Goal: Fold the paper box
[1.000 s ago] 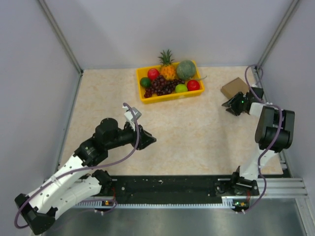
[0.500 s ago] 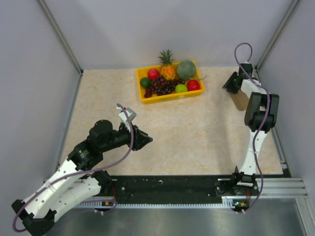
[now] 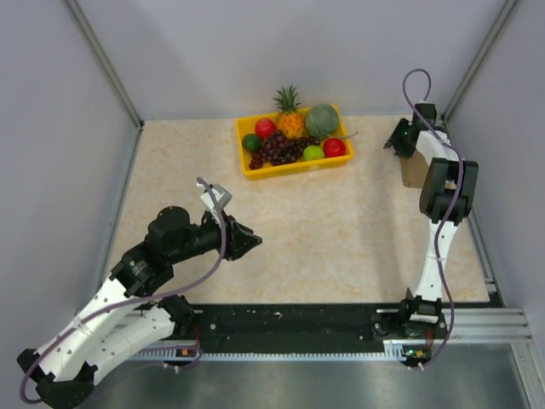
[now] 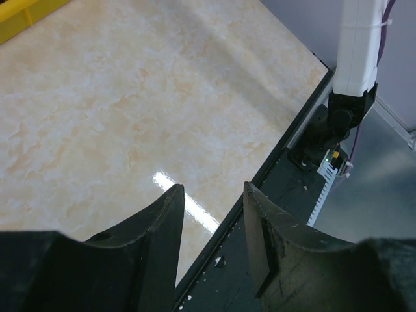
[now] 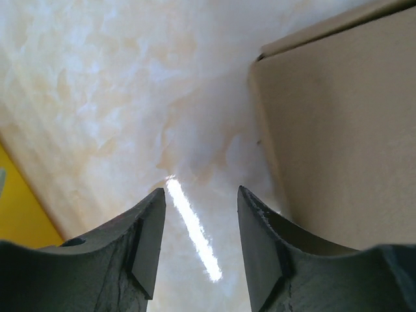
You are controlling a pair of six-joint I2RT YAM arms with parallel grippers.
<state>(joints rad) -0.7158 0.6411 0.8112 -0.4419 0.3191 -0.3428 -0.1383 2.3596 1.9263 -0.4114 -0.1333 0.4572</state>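
Note:
The paper box [image 3: 412, 174] is a plain brown folded carton lying at the table's far right, mostly hidden under my right arm in the top view. In the right wrist view its flat brown top [image 5: 338, 123] fills the right side. My right gripper [image 3: 395, 140] hovers at the box's far left corner. It [image 5: 200, 194] is open with only bare table between the fingers, the right finger just beside the box's edge. My left gripper [image 3: 249, 240] hangs over the near-left table, far from the box. It [image 4: 213, 190] is open and holds nothing.
A yellow tray [image 3: 289, 169] of fruit stands at the back centre; its corner shows in the left wrist view [image 4: 19, 12] and the right wrist view [image 5: 19, 224]. The black base rail [image 3: 289, 322] runs along the near edge. The side wall rises close behind the box.
My right arm has swung from in front of the box to reach over it toward the back right corner, covering most of it. My left arm drew back slightly to the left.

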